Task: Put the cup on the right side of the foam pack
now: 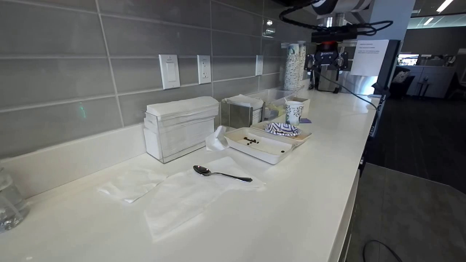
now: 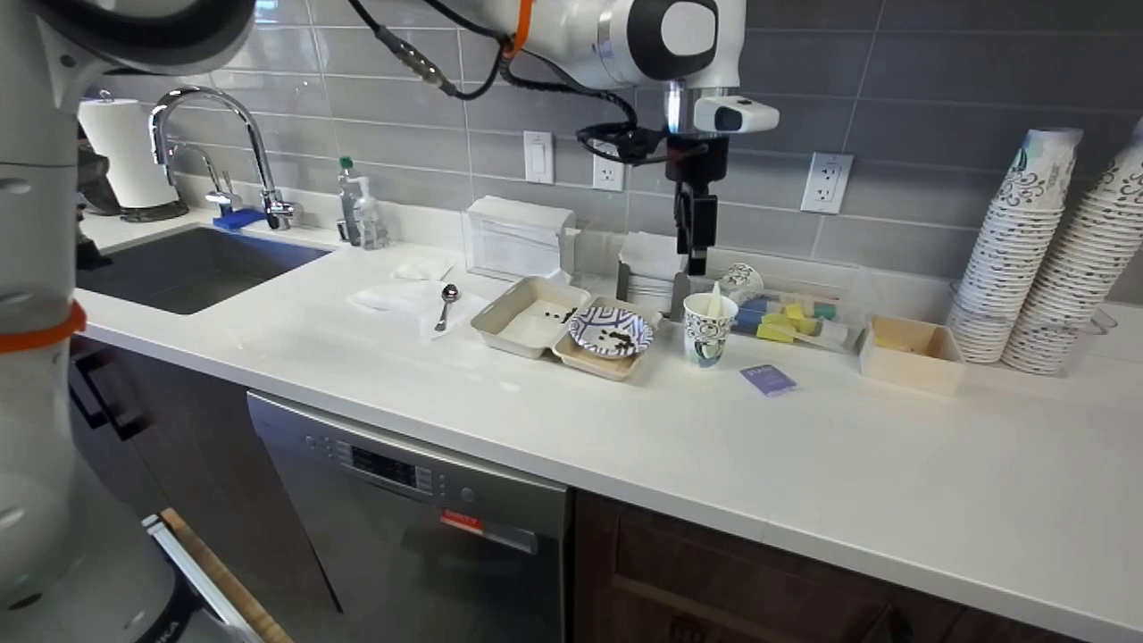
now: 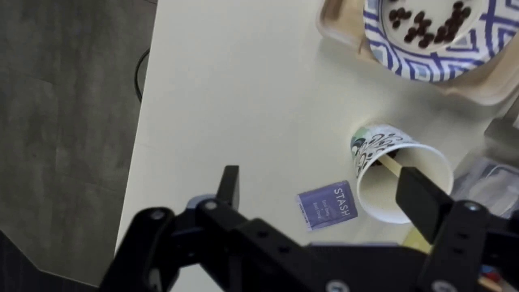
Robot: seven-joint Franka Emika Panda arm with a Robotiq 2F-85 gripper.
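The cup is a white paper cup with a dark swirl pattern and a light stick in it. It stands upright on the counter in both exterior views (image 1: 294,114) (image 2: 705,345) and in the wrist view (image 3: 375,142). The foam pack is an open pale clamshell tray (image 1: 260,147) (image 2: 513,330) (image 3: 338,26). A blue-and-white patterned bowl (image 2: 589,332) with dark beans sits on one half. The cup is just right of that half in an exterior view. My gripper (image 2: 696,263) (image 3: 322,190) is open and empty, above the counter; one finger overlaps the cup's mouth in the wrist view.
A purple tea packet (image 3: 326,205) lies beside the cup. Behind are a clear bin (image 2: 848,299) and a napkin holder (image 2: 647,277). A peach box (image 2: 911,357) and tall cup stacks (image 2: 1009,268) stand further right. A spoon (image 2: 445,308) lies on napkins at left.
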